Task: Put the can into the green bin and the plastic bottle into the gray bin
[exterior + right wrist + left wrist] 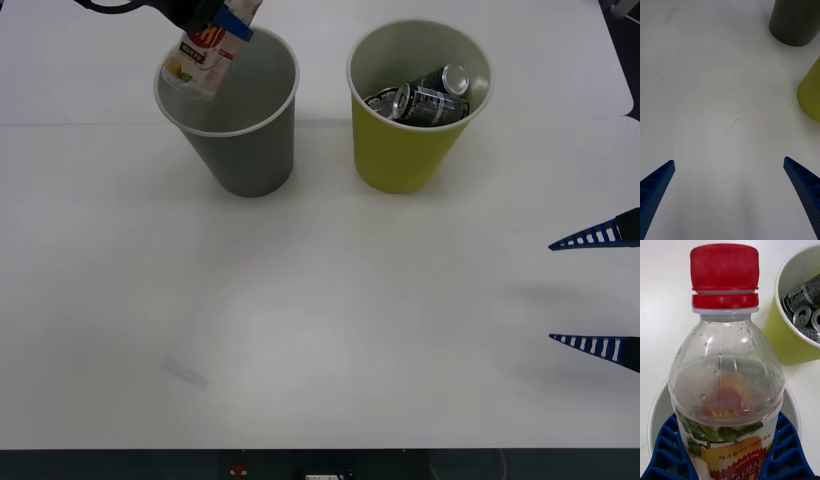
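Above the gray bin (pixel 230 120), at its far-left rim, the left tool (pixel 730 453) pinches the plastic bottle (pixel 200 58) by its labelled body, 1 blue ribbed finger pressed to each side. The bottle hangs tilted over the gray bin's mouth, its lower end just inside the rim line in the front view; whether it touches the rim cannot be told. From the left wrist the bottle's red cap (pixel 724 275) points away from the tool, and the gray bin's pale rim curves around behind the fingers (pixel 668 450).

Just beside the gray bin, toward the robot's right, stands the green bin (pixel 410 130), upright and apart from it. Dark cans (pixel 425 97) lie inside the green bin, at least 2 of them, resting on their sides.

Well apart from the gray bin, at the near right edge of the white worktop (pixel 320 320), the right tool (pixel 595 292) hovers with its 2 fingers spread wide, nothing between them.
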You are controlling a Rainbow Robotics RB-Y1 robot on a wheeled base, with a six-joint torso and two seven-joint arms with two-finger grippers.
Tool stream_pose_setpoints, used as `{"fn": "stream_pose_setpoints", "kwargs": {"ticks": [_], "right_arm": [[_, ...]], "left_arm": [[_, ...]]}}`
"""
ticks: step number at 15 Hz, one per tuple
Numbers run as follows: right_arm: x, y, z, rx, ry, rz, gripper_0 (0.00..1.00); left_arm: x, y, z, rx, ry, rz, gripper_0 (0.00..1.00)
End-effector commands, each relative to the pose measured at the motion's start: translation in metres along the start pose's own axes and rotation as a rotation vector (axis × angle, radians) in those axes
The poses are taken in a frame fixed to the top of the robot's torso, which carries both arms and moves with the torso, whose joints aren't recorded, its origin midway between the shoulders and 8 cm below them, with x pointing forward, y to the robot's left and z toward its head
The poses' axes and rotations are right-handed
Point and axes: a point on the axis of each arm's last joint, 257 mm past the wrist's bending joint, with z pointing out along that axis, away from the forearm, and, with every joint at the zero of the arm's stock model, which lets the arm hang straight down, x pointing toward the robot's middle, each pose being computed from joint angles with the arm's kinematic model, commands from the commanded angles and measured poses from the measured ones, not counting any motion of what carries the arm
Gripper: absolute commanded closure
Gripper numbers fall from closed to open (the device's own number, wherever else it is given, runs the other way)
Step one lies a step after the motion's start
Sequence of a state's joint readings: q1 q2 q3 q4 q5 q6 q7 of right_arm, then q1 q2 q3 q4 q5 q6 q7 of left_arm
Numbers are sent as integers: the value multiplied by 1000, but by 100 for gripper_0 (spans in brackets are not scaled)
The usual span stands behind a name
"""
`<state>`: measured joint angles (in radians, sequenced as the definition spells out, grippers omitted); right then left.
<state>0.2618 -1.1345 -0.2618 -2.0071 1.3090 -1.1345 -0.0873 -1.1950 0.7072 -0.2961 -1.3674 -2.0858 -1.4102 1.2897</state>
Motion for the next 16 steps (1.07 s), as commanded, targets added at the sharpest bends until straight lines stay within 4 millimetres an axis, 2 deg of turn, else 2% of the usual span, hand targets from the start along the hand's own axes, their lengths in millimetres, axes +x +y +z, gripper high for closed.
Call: {"fn": "stream_pose_setpoints", "kwargs": {"ticks": [1,6,10,14,16], "right_arm": [[0,0,0,0,0,0,0],[0,0,0,0,0,0,0],[0,0,0,0,0,0,0],[0,0,0,0,0,0,0],[0,0,0,0,0,0,0]], "left_arm": [[-3,-1,0,5,-15,26,0],[-7,-8,-4,30,-31,42,0],[3,-11,-12,87,-110,65,0],[25,-28,-33,234,-197,55,0],[43,-36,-43,306,-242,80,0]]}}
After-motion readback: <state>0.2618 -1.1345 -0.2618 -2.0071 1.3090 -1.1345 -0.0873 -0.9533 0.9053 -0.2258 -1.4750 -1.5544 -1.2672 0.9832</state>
